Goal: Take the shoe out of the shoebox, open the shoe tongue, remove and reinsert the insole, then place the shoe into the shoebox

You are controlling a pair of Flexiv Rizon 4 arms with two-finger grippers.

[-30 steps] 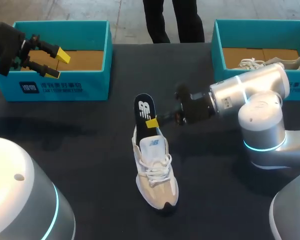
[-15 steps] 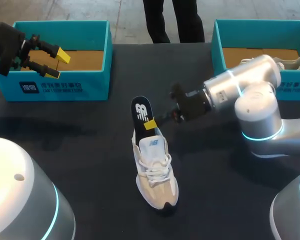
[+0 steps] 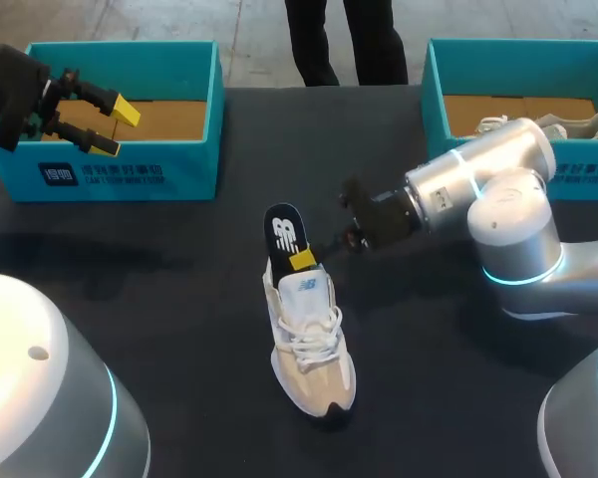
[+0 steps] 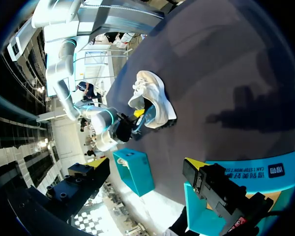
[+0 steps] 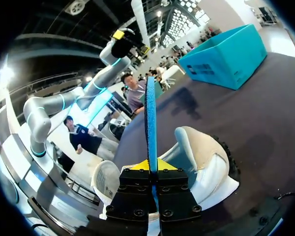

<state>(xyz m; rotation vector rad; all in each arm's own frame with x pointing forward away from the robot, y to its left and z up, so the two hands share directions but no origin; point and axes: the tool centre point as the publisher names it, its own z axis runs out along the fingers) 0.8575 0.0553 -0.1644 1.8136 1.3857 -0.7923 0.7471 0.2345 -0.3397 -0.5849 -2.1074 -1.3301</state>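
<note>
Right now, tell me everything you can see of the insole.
The insole is a thin, flat, foam-looking piece, black on its face with a white logo, blue along its edge in the right wrist view. It stands nearly upright, rounded end up, its lower end seemingly in the heel opening of the white shoe. The right gripper is shut on it, yellow tips pinching both faces just above the shoe.

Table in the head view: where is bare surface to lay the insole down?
Bare tabletop lies between the left shoebox and the shoe, and between that box and the right shoebox, behind the insole. Crowded: right of the shoe, where the right gripper, shut on the insole, and its arm reach in.
</note>
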